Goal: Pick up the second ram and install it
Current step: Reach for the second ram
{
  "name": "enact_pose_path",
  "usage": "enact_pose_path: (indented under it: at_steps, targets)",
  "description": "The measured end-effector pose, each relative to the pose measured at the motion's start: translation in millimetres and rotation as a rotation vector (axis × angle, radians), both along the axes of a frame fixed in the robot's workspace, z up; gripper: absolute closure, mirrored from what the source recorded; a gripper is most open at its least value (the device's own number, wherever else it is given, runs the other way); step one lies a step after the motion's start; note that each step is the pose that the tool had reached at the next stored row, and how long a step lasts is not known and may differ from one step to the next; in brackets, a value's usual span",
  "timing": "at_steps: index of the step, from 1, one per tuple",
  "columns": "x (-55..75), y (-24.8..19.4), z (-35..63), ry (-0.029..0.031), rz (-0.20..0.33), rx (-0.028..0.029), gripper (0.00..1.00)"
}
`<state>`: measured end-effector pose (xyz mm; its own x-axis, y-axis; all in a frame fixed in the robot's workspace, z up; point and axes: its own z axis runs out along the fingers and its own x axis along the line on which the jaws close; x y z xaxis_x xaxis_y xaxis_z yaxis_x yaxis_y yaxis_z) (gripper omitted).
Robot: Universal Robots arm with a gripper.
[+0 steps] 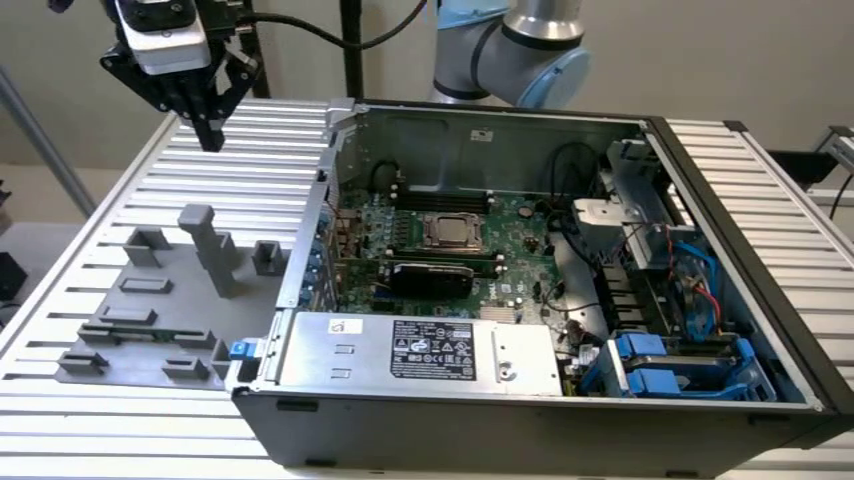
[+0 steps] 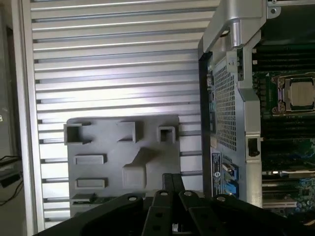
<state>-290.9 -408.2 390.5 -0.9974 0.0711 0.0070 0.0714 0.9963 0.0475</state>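
**Jaws shut and empty; second ram not yet lifted**

Jaws are seen pressed together with nothing between them. The gripper (image 1: 210,138) is held high near the far edge of the slatted table (image 1: 80,420), on the exterior view's left. The second ram (image 1: 140,333) is found lying in its holder by the near edge of the grey fixture plate (image 1: 147,300), toward that plate's corner at the exterior view's left and well apart from the gripper.

Risks, as judged:
- If a descent were made with the jaws closed, the fingertips would land on the board or its holder, not around it.
- A tall post (image 1: 214,255) is set on the plate between gripper and ram, and could be struck on a low, direct approach.
- The board is thin and narrow. It could be tilted or dropped by an off-centre pinch, and a tilted board would be hard to seat in the memory slots (image 1: 441,197) on the motherboard (image 1: 514,235).
- The case wall (image 1: 324,200) is placed just beside the plate and could be clipped during a carry.

Comparison of views: the gripper's height above the plate and the depth of the open case are given by the exterior view. The plan layout is given by the wrist view, where the gripper (image 2: 171,179) is seen against the plate (image 2: 113,147). There the ram (image 2: 91,199) is shown as a green strip at the plate's edge, partly covered by the gripper body
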Motion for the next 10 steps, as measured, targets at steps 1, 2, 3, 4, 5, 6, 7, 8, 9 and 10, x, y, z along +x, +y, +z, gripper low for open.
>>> enact_pose_path:
  at_steps: [1,2,3,4,5,6,7,8,9,10]
  targets:
    - [-4.5,-0.1,-0.2,0.0,0.0,-0.0001,0.89]
    - [-9.0,-0.1,-0.4,0.0001,0.0,-0.0003,0.89]
    - [-13.5,-0.2,-0.6,0.0001,0.0,-0.0005,0.89]
    - [-18.0,-0.3,-1.0,0.0001,0.0,-0.0006,0.89]
    - [-22.5,-0.4,-1.4,0.0,0.0,-0.0008,0.89]
    - [-27.1,-0.5,-1.7,0.0001,0.0,-0.001,0.89]
    - [-31.6,-0.6,-2.0,0.0001,0.0,-0.0012,0.89]
    - [-36.4,-0.7,-2.4,0.0001,0.0,-0.0013,0.89]
    - [-40.9,-0.9,-2.8,0.0001,0.0,-0.0015,0.89]
    - [-45.4,-1.0,-3.1,0.0003,0.0,-0.0017,0.89]
